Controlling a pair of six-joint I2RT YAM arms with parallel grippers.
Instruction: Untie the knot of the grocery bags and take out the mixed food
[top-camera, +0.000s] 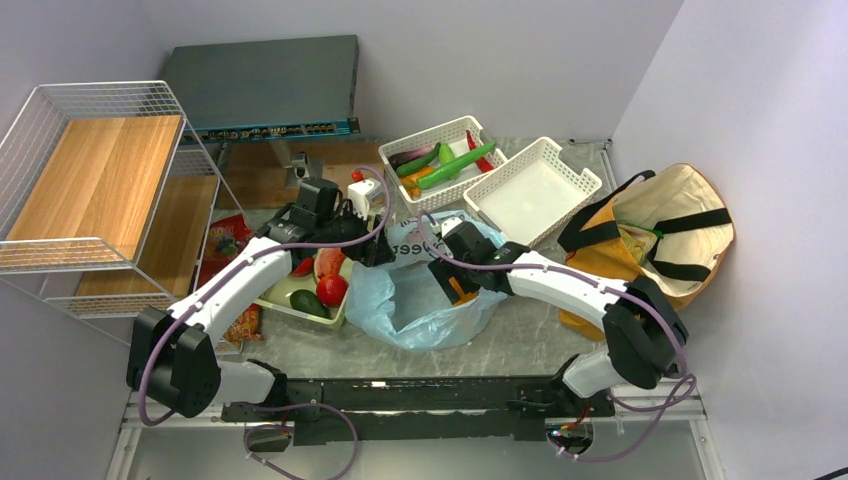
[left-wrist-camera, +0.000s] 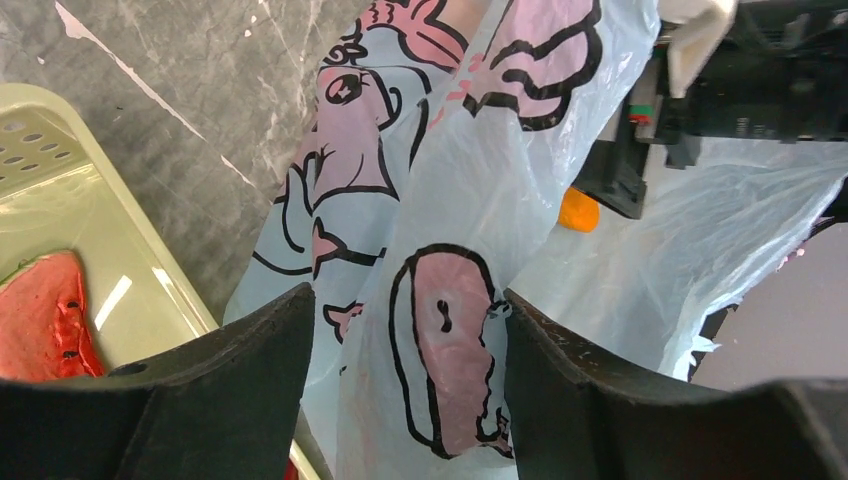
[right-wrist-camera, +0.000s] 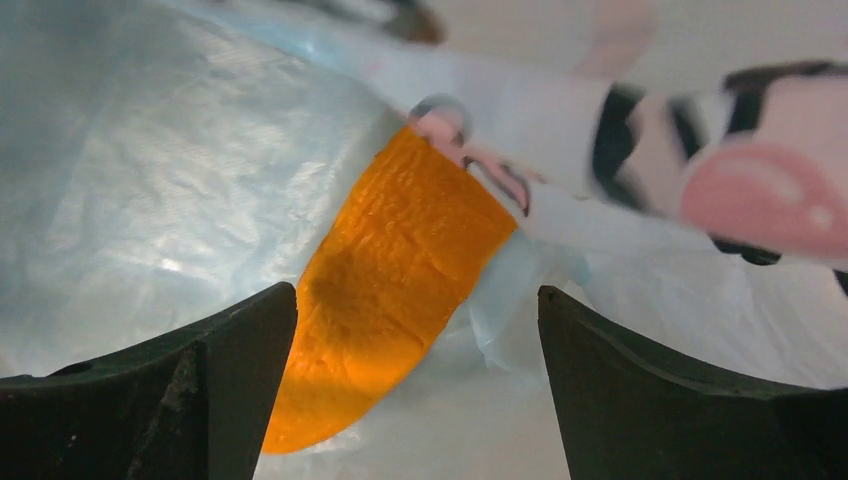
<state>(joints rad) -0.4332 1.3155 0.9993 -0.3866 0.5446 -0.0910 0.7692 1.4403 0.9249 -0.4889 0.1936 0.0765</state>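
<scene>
While the stiff, light-looking carrot (right-wrist-camera: 390, 300) lay in the flimsy light-blue plastic bag (top-camera: 430, 315) on the bench (top-camera: 522, 335), the right hand (right-wrist-camera: 415, 295) gaped open astride it, seemingly best pinched mid-body, and the left hand (left-wrist-camera: 407, 295) stood open around bag film.

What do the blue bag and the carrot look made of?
Blue bag: thin plastic film, glossy and translucent, crinkled all over. Carrot: likely moulded plastic or foam, matte; its even orange skin is finely pebbled, too uniform for a real one.

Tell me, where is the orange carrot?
In the right wrist view, the carrot lies in the light-blue bag, between the fingers of the open right gripper.
</scene>
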